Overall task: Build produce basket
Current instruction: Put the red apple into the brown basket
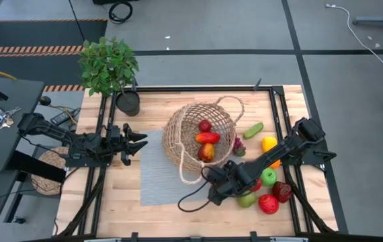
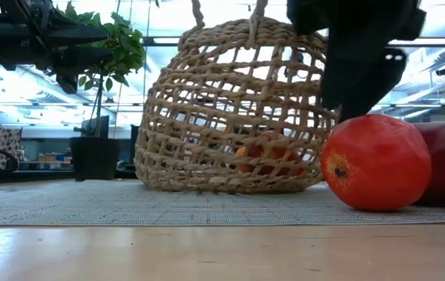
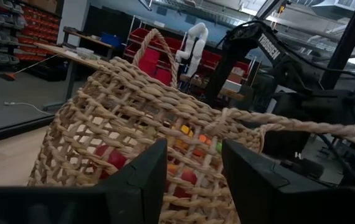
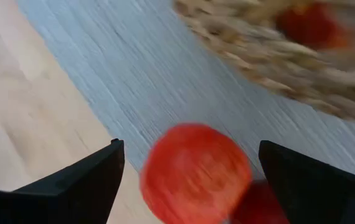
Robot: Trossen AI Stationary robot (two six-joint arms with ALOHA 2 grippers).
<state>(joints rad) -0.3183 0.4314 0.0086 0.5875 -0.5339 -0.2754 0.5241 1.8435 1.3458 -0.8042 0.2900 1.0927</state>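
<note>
Your right gripper [image 1: 213, 191] hangs low over grey mat [image 1: 158, 176], jaws spread wide, gripping nothing; red produce [image 4: 196, 173] sits between them. Basket [image 1: 198, 138] stands upright just beyond, three pieces inside. Your left gripper [image 1: 138, 142] waits across the basket, jaws part open, empty. Remaining produce lies on table [image 1: 111, 208] behind your right jaws.

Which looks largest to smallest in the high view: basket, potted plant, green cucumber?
1. basket, largest.
2. potted plant, somewhat smaller, though its leaves spread wide.
3. green cucumber, clearly smallest.
</note>
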